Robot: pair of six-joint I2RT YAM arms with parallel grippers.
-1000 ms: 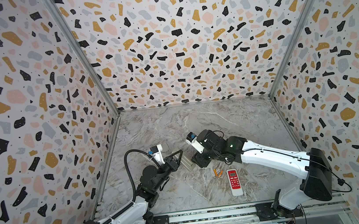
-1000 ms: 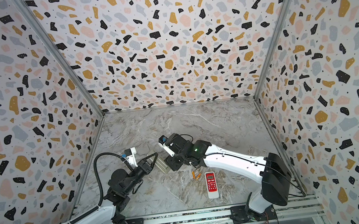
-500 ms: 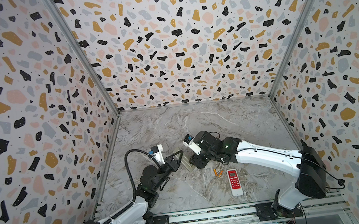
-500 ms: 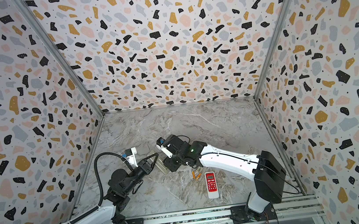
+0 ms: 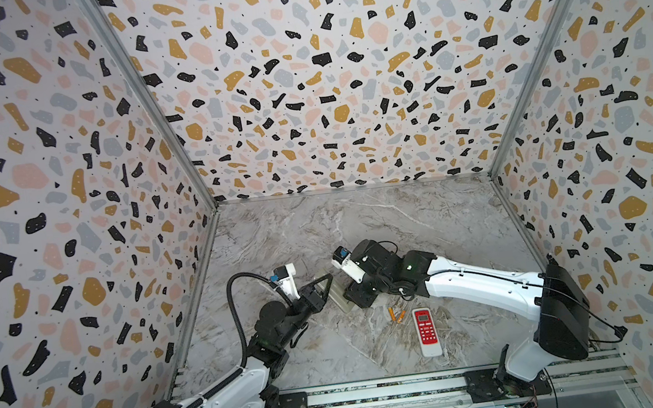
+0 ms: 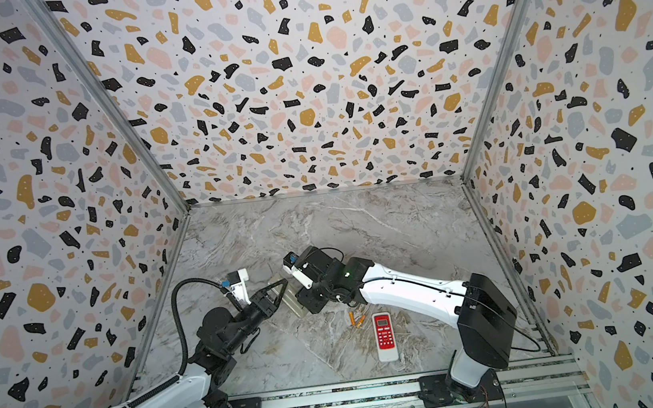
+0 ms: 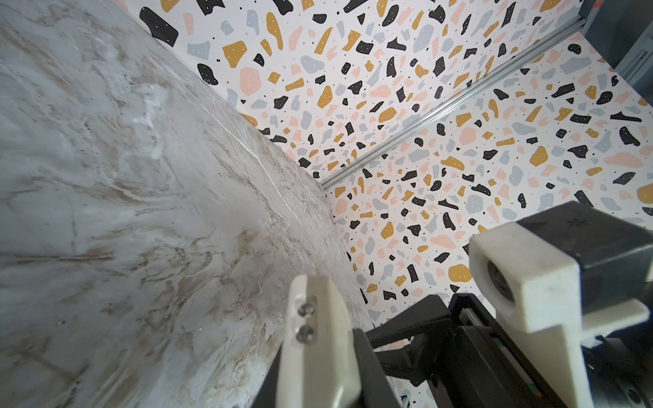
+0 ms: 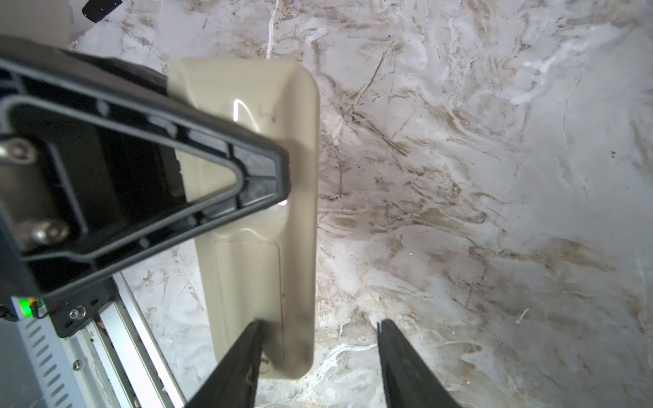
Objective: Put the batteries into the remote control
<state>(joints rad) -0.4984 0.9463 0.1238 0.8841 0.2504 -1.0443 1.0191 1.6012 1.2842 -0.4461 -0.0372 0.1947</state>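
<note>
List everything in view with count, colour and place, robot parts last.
beige remote: one, beige, held above the table in the left gripper
red remote: one, red face on a white body, front right of the table
orange batteries: two, orange, on the table just left of the red remote
table: one, grey-brown marble pattern
walls: three, white with coloured flecks, around the table
rail: one, silver, along the front edge
left gripper: one, black, shut on the beige remote
right gripper: one, black, open, at the beige remote's end
</note>
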